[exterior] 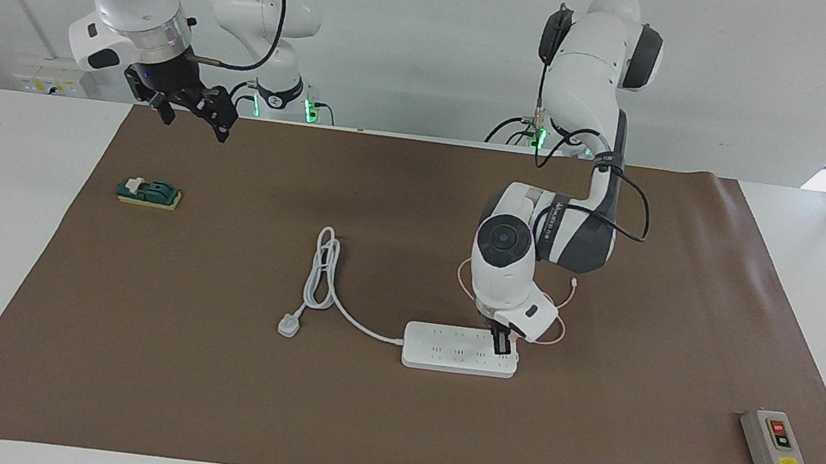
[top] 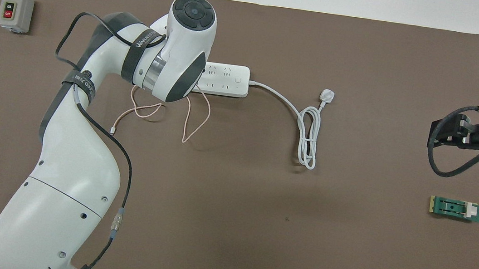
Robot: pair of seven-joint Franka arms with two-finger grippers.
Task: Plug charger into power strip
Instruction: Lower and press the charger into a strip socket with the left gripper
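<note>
The white power strip point(exterior: 446, 350) lies flat in the middle of the brown mat and also shows in the overhead view point(top: 228, 78). My left gripper point(exterior: 500, 342) points down with its fingertips on the strip's end toward the left arm's side. The charger's cube is hidden at those fingers. Its thin pink cable point(exterior: 557, 330) loops on the mat beside the hand, nearer to the robots than the strip, and shows in the overhead view point(top: 191, 121). My right gripper point(exterior: 194, 117) waits open and empty in the air over the mat's edge by its base point(top: 454, 133).
The strip's thick white cord point(exterior: 321, 272) coils toward the right arm's end and ends in a grey-white plug point(exterior: 289, 325). A green block point(exterior: 148, 192) lies below the right gripper. A grey switch box point(exterior: 773, 442) sits at the left arm's end.
</note>
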